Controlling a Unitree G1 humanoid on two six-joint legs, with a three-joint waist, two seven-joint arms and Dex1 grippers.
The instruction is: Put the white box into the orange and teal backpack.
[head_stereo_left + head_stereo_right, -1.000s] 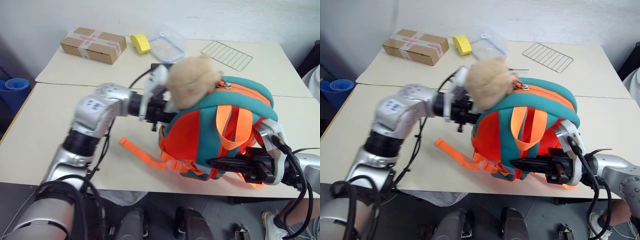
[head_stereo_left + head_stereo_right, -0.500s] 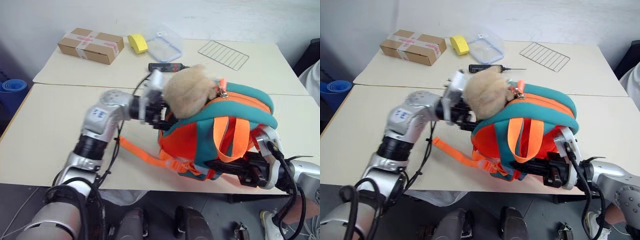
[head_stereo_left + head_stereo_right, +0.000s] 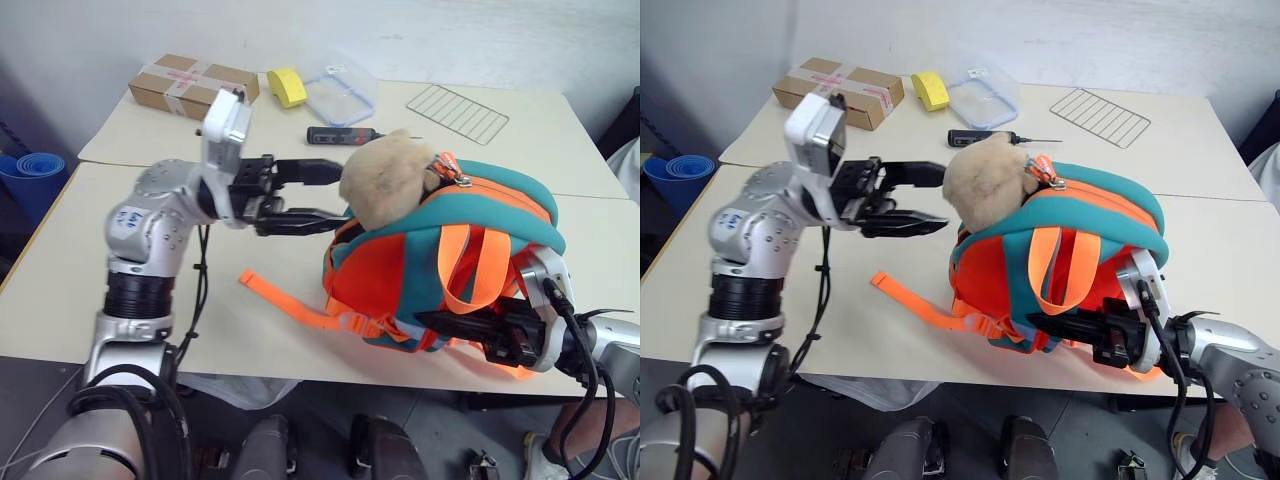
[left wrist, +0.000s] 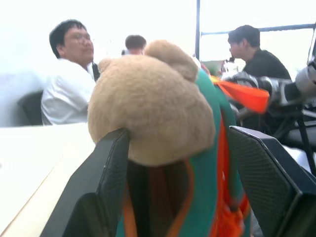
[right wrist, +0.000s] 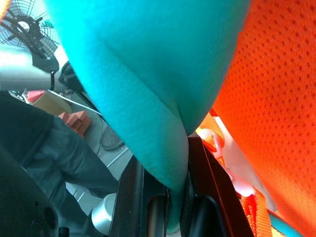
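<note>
Backpack (image 3: pixel 440 260) beside level left tool (image 3: pixel 325 195)

No readable text; blue marking on left arm's sticker (image 3: pixel 127 215) too small to read.

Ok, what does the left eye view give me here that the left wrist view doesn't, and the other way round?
Left eye view: the table with a taped cardboard box, a yellow object, a clear container, a wire rack and a dark tool, plus the right hand clamped on the lower edge of the backpack.
Left wrist view: people sitting in the background.
Both: the open left hand, holding nothing, facing the tan plush toy on the backpack.
</note>
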